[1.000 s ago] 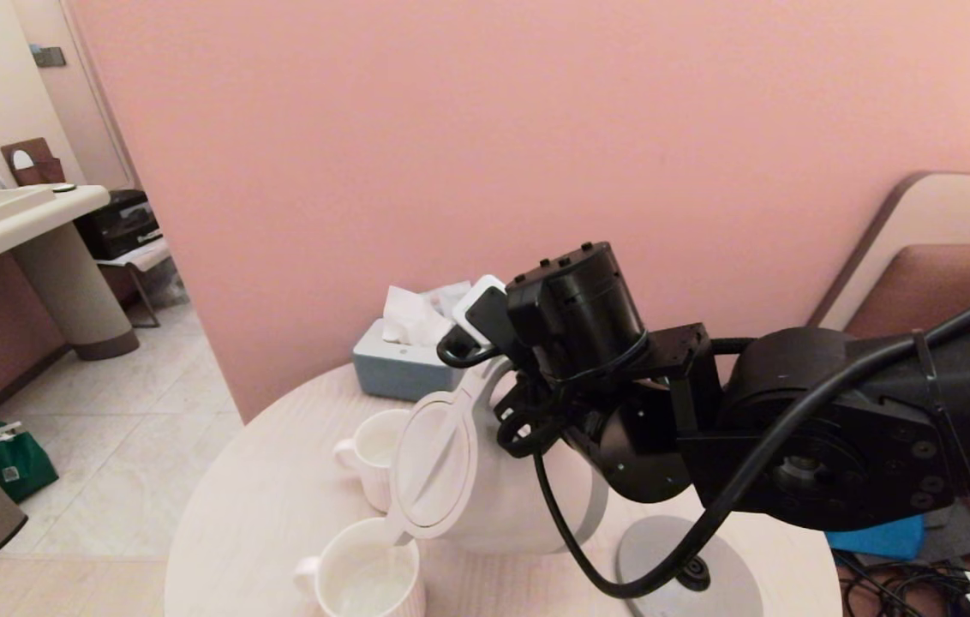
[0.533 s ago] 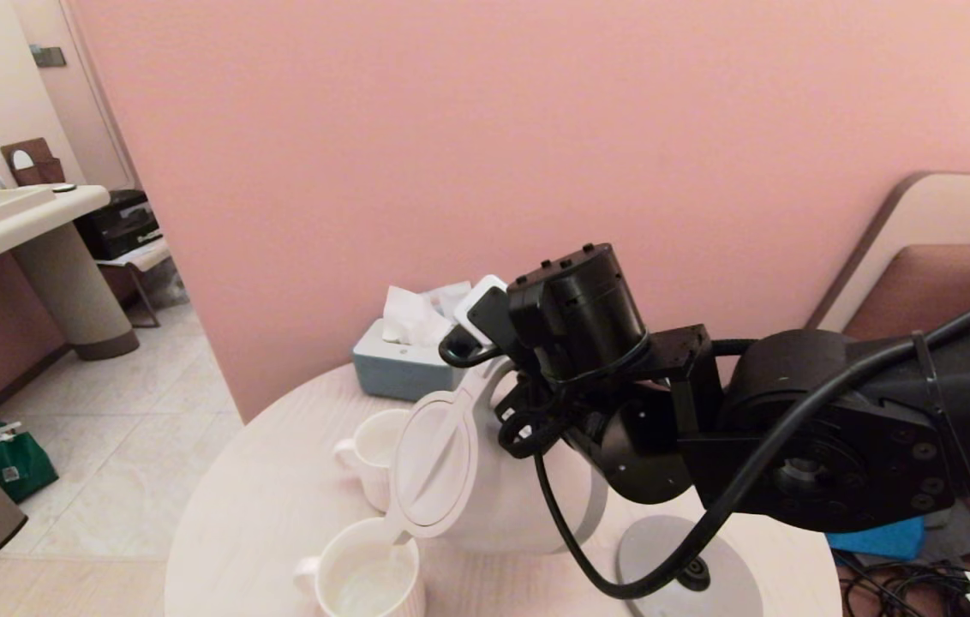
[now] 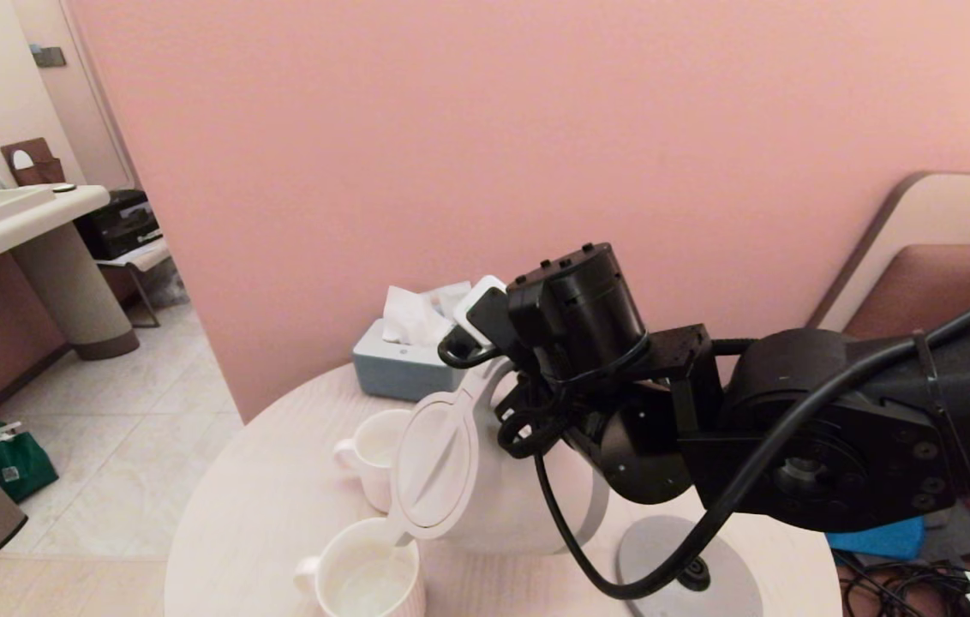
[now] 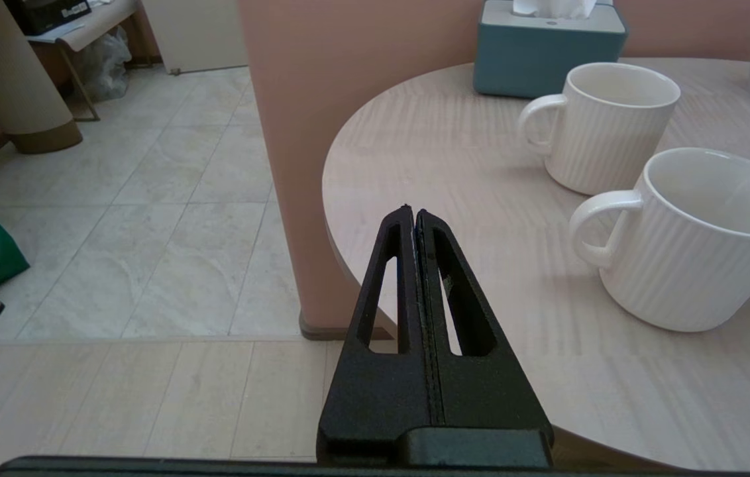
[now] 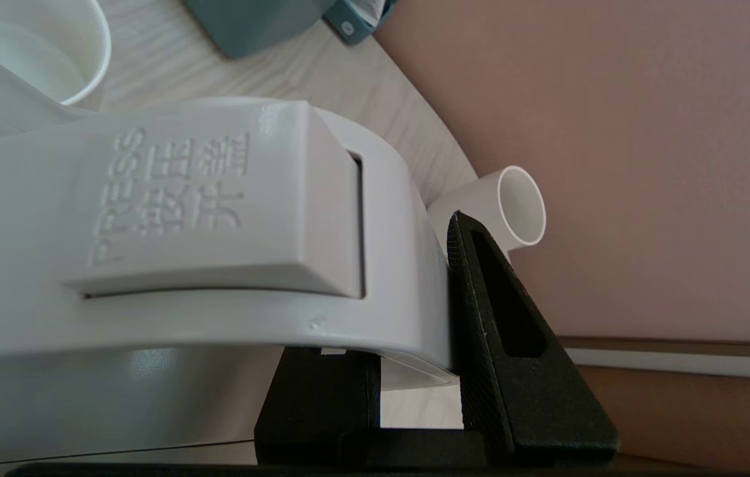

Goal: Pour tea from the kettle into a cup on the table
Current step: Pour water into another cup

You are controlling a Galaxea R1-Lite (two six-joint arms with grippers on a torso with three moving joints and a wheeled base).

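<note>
- Kettle [image 3: 485,480], white, is tipped forward above the round bench [image 3: 262,506], its spout over the near cup [image 3: 365,578], a thin stream falling into it.
- Right pincer [image 5: 415,371] clamps the kettle's handle [image 5: 375,218] from either side, beside the lid's "PRESS" button [image 5: 216,212].
- A second cup [image 3: 374,454] stands just behind the first; a tissue box [image 3: 399,364] sits at the bench's far edge.
- Left pincer [image 4: 413,213], fingers pressed together, hovers at the bench's edge, near the cups.
</note>
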